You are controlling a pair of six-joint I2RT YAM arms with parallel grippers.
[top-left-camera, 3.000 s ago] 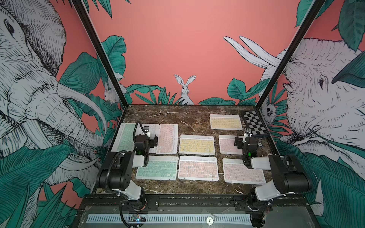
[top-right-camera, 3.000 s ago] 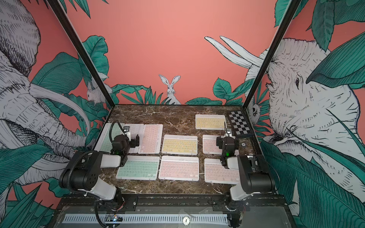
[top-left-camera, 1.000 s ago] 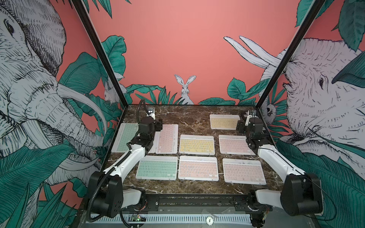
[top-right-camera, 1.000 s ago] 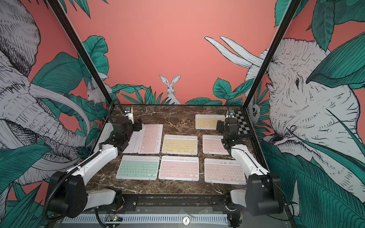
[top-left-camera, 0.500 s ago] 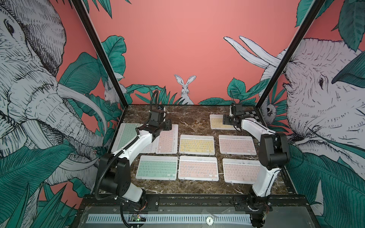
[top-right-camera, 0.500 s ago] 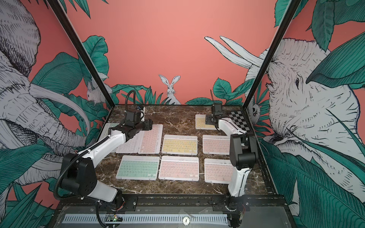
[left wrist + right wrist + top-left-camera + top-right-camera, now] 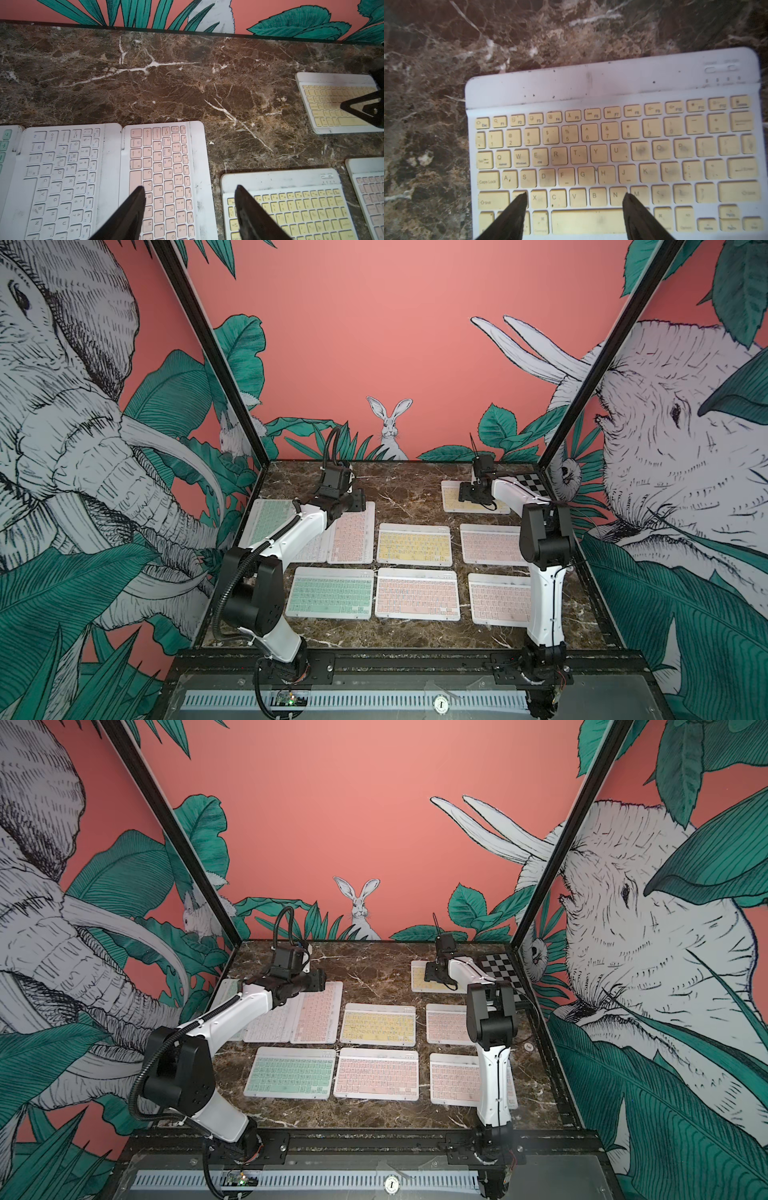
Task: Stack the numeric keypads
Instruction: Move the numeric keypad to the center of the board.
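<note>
Nothing was stacked yet: the thin, white-framed pastel keypads (image 7: 417, 593) lay singly across the dark marble counter (image 7: 187, 83), none on top of another (the far-left three sat edge to edge, turned lengthwise). The right pincer (image 7: 575, 194) hovered over the yellow-keyed keypad (image 7: 612, 149) at the far right, jaws apart and gripping nothing. The left pincer (image 7: 189, 188), likewise parted and empty, hung about the right edge of the pink-keyed keypad (image 7: 166, 162) in the far-left group. The step in hand looked like a reach for a first pick. Next, each pincer would probably need to drop onto an edge, since such flat slabs offer little to pinch.
</note>
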